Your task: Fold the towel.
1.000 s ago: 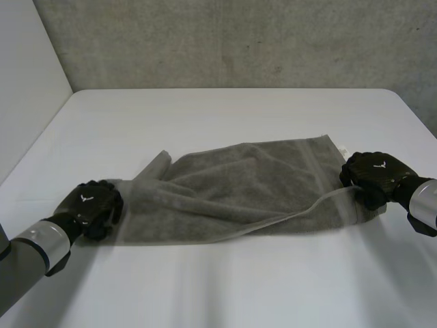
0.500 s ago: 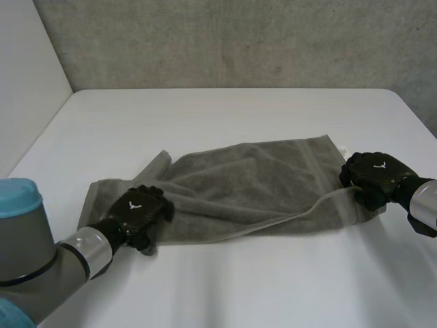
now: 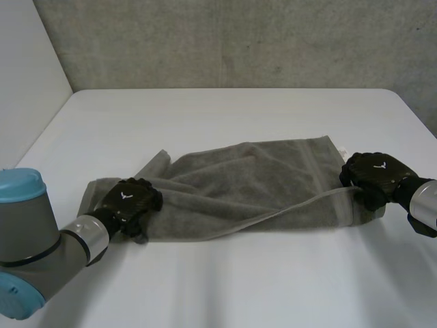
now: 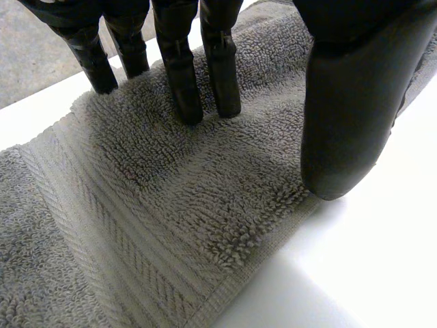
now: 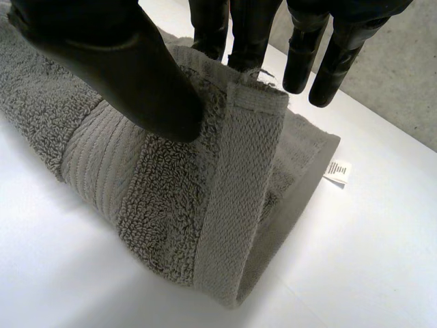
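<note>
Across the middle of the white table (image 3: 225, 116), nearer its front edge than its back, lies the grey towel (image 3: 252, 184), loosely half-folded and rumpled, with one long hem rising in a slanting ridge toward its right end. It is thick looped terry with a flat woven band and a stitched hem near each short end (the weave is plain under the left hand's palm (image 4: 157, 225)).

The left hand (image 3: 128, 199) rests palm-down on the towel's left end, close to the front edge of the cloth. Its fingers (image 4: 183, 82) stand nearly straight with their tips pressed into the pile. The thumb (image 4: 348, 123) is set apart from them, its tip at the towel's hem where cloth meets table. Nothing is gathered or pinched in it. The left arm (image 3: 41, 246), grey with a light-blue cap, reaches in from the table's front left corner.

The right hand (image 3: 374, 174) has hold of the towel's right end. There the cloth is doubled over into a rounded fold (image 5: 205, 205). The thumb (image 5: 130, 68) bears on the near face of the fold, and the fingers (image 5: 249, 34) come down behind its hemmed edge, so the end is nipped between them. A small white label (image 5: 337, 170) lies on the table just beyond that end.

Behind the table's back edge stands a rough grey wall (image 3: 239, 41).
</note>
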{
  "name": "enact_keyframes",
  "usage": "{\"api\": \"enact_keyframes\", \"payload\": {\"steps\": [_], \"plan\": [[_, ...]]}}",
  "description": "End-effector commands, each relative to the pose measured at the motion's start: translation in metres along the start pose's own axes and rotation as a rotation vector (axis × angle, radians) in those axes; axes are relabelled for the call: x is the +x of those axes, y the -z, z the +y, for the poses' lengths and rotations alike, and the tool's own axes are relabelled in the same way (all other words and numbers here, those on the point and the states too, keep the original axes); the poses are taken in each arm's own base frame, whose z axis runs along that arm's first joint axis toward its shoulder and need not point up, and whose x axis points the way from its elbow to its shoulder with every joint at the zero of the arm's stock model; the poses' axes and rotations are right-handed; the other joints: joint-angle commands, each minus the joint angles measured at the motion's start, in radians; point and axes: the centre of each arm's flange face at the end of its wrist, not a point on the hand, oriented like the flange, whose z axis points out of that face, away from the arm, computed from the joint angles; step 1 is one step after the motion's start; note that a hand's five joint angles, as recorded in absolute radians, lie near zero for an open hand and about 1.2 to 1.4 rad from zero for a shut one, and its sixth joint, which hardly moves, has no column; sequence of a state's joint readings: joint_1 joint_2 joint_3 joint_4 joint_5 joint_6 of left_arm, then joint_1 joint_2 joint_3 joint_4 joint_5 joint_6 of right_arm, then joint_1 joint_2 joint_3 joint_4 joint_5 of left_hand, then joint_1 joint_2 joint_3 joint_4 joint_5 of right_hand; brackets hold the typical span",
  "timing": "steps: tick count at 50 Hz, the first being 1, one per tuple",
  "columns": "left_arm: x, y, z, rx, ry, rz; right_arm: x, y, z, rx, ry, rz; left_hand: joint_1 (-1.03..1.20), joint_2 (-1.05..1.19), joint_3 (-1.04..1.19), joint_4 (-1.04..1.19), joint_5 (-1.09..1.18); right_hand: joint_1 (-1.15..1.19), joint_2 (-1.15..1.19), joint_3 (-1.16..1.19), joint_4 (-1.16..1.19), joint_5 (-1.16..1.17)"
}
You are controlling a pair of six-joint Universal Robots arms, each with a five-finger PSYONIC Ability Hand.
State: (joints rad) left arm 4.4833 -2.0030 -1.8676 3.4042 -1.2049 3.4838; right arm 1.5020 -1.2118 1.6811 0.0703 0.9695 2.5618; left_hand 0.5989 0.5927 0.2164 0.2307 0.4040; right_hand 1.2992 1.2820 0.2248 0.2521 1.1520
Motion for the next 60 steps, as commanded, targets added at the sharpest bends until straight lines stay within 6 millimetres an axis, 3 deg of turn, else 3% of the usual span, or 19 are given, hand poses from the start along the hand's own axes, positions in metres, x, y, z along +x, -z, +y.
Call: {"api": "enact_keyframes", "payload": {"steps": [1,28,31,33,39,46,51,60], "plan": [[0.001,-0.002,0.004,-0.012,-0.001,0.006,-0.001,0.000,0.000,-0.001,0.000,-0.002,0.020,0.026,-0.042,-0.056,0.040,0.097,0.114,-0.050,-0.078,0.070],[0.008,0.000,0.007,-0.021,-0.006,0.023,-0.002,0.000,0.001,-0.003,-0.002,-0.007,0.492,0.499,-0.042,-0.056,0.513,0.097,0.114,-0.050,-0.078,0.070],[0.009,0.000,0.008,-0.024,-0.003,0.026,-0.002,0.000,0.001,-0.003,-0.002,-0.007,0.744,0.750,-0.042,-0.056,0.764,0.097,0.114,-0.050,-0.078,0.070],[0.009,0.000,0.007,-0.023,-0.004,0.026,-0.002,0.000,0.001,-0.003,-0.002,-0.007,0.797,0.803,-0.042,-0.056,0.817,0.097,0.114,-0.050,-0.078,0.070],[0.008,0.002,0.004,-0.015,0.000,0.021,-0.002,0.000,0.001,-0.003,-0.002,-0.007,0.797,0.804,-0.042,-0.056,0.818,0.097,0.114,-0.050,-0.078,0.070],[0.003,0.011,-0.015,0.037,-0.014,-0.003,0.001,0.007,-0.010,0.017,0.015,0.017,0.797,0.804,-0.042,-0.056,0.818,0.097,0.114,-0.050,-0.078,0.070],[-0.001,0.024,-0.035,0.087,-0.018,-0.027,0.003,0.030,-0.036,0.069,0.042,0.036,0.797,0.804,-0.042,-0.056,0.818,0.097,0.114,-0.050,-0.078,0.070],[-0.008,0.069,-0.084,0.164,0.046,-0.061,-0.010,0.065,-0.073,0.153,0.079,-0.003,0.797,0.804,-0.042,-0.056,0.818,0.097,0.114,-0.050,-0.078,0.070]]}}
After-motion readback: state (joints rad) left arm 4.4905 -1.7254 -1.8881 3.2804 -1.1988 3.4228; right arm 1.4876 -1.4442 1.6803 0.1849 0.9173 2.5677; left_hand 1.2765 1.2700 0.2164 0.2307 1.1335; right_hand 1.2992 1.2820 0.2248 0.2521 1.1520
